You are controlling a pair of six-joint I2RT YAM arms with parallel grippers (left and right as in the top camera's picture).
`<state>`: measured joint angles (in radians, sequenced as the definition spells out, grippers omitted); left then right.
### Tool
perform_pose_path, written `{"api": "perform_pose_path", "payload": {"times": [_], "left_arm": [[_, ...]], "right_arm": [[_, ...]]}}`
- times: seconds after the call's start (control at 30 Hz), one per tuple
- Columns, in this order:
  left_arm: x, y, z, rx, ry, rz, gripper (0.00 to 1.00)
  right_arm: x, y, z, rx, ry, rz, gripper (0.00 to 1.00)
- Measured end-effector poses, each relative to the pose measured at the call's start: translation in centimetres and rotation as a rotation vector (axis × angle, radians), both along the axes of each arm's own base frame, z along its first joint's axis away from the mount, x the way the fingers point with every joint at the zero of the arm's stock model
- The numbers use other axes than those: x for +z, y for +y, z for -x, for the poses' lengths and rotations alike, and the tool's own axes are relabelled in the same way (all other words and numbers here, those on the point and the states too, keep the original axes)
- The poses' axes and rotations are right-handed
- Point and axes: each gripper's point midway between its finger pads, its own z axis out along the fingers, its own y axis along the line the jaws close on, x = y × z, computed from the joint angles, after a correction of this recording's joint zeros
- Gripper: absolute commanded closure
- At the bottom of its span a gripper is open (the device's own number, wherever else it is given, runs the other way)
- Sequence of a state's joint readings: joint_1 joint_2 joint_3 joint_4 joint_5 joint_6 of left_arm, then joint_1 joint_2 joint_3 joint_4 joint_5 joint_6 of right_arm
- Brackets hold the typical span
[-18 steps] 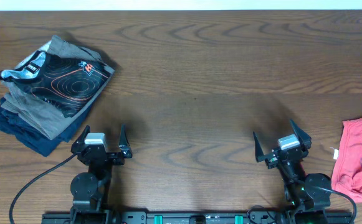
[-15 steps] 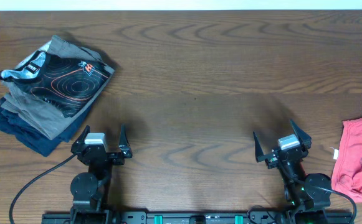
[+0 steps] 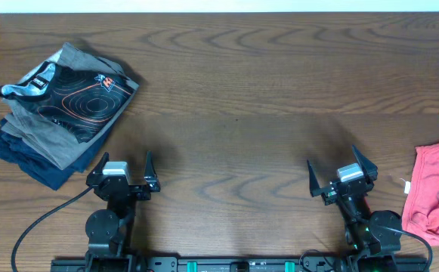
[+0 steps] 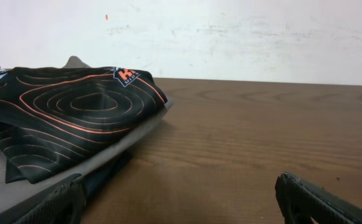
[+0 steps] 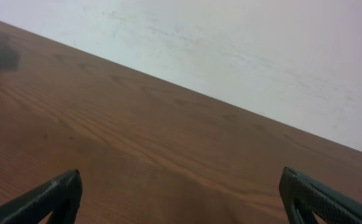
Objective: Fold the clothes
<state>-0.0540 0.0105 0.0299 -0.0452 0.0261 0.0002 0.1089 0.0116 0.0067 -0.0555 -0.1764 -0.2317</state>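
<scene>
A stack of folded garments (image 3: 34, 132) is placed at the far left of the desk (image 3: 234, 83), with one shirt (image 3: 83, 94) laid on top of it. The clothes (image 3: 434, 193) are heaped at the right edge, partly cut off in the overhead view. The left tool (image 3: 121, 168) and the right tool (image 3: 334, 168) are set along the near edge, well apart. The stack is found behind and left of the left tool, and the clothes to the right of the right tool.

We log a wooden table (image 3: 242, 113) with dark brown grain. On its far left lies a folded pile: black shirt with orange contour lines (image 3: 75, 94) on top, grey garment (image 3: 47, 142) under it, navy garment (image 3: 41, 172) lowest. A black cable (image 3: 51, 209) curves near the front edge. A white wall (image 4: 243, 37) stands behind.
</scene>
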Motion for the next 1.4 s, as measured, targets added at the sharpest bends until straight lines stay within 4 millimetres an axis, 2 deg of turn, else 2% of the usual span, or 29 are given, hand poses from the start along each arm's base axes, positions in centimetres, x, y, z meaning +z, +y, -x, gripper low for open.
{"api": "perform_pose_path", "payload": {"times": [1.07, 1.4], "left_arm": [[0.14, 0.0, -0.05, 0.0, -0.009, 0.001, 0.02], [-0.16, -0.29, 0.0, -0.011, 0.007, 0.05, 0.02]], "right_arm": [[0.01, 0.07, 0.02, 0.004, 0.0, -0.001, 0.01], [-0.12, -0.54, -0.15, -0.04, 0.037, -0.113, 0.01]]}}
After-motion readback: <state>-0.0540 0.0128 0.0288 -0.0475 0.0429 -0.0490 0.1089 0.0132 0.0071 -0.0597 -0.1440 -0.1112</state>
